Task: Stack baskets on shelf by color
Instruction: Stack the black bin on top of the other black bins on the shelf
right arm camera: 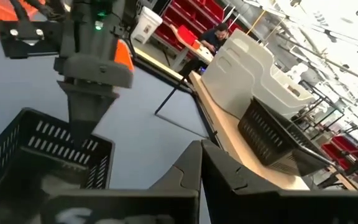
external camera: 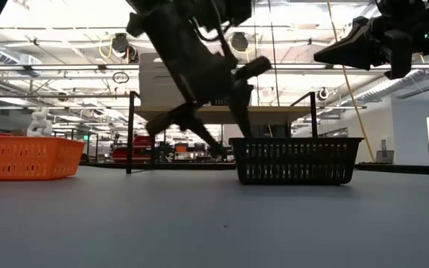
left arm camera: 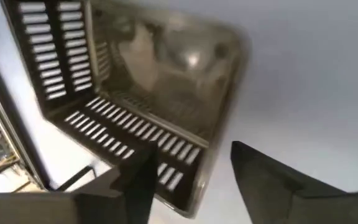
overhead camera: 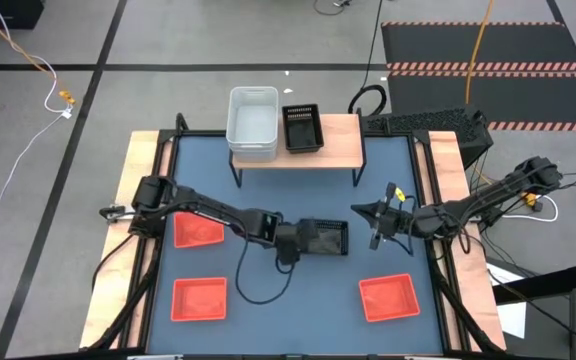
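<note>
my worry is the thin hold: my left gripper (overhead camera: 290, 240) is closing on only the short end wall of the black basket (overhead camera: 323, 237) at frame centre in the high view, so on lifting i judge it could tilt, slip out, or catch the shelf (overhead camera: 338, 140) edge. that arm reaches in from the left, low over the mat, fingers (left arm camera: 263, 177) straddling the wall. the right gripper (overhead camera: 378, 222) hovers just right of the basket, raised, fingers closed together on nothing. on the shelf at top centre sit a white basket (overhead camera: 253, 122) and another black basket (overhead camera: 302, 128).
</note>
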